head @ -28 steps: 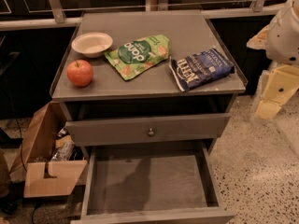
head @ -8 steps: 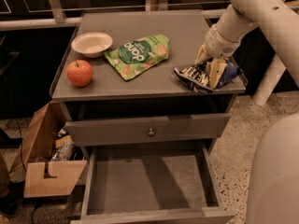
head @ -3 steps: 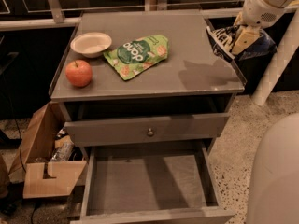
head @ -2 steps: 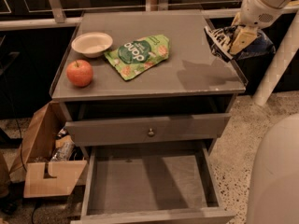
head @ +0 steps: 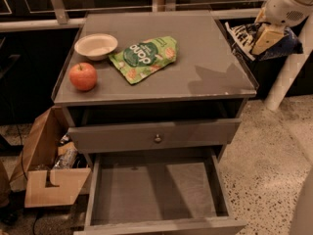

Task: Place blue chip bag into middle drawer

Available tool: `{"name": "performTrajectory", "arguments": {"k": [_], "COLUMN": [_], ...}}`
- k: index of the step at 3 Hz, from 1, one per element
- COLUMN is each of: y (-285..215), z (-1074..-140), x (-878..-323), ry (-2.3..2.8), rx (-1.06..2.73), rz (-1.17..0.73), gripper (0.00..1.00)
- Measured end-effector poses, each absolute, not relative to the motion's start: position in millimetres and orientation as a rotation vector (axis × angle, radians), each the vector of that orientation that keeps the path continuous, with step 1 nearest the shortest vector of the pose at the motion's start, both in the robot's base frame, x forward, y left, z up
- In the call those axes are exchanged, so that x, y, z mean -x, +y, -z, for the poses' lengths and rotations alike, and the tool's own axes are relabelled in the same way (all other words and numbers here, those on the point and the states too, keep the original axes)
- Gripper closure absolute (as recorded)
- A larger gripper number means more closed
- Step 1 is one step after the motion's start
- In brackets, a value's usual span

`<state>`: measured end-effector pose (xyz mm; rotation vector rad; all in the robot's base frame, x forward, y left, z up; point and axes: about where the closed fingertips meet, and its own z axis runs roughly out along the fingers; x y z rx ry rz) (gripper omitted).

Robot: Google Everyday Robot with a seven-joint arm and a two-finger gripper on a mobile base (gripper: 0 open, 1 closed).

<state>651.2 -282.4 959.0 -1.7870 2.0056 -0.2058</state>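
Risk first: the bag (head: 243, 33) hung in the air off the right rear corner of the cabinet top (head: 205, 48), high up and well apart from the open drawer (head: 151, 195) low at the front. The long carry down and forward could let crinkly foil slip from a thin pinch. The bag could also snag the top's right edge or the shut knob front (head: 157, 138) that juts over the drawer's back part. Released too early, it would likely land on the floor to the right or catch on the drawer's side wall. The bag looked crumpled and partly hidden behind the arm, so I could not tell how much of it was pinched. The gripper (head: 264, 40) sat at the upper right, beyond the top's edge, with its jaws closed on the bag and touching nothing else. The apple (head: 83, 76), bowl (head: 96, 45) and green pouch (head: 144, 58) lay on the left half of the top, clear of the likely path.
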Motion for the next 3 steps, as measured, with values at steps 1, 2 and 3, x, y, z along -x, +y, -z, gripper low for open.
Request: {"name": "performTrajectory", "arguments": {"k": [1, 2, 3], "y": [-291, -290, -292], "z": [-964, -914, -917], "x": [-608, -557, -568], "ry": [2.033, 2.117, 2.114], "rx": [1.742, 1.744, 1.724], "rz": [0.219, 0.123, 0.153], "gripper": [1.00, 1.00, 1.00]}}
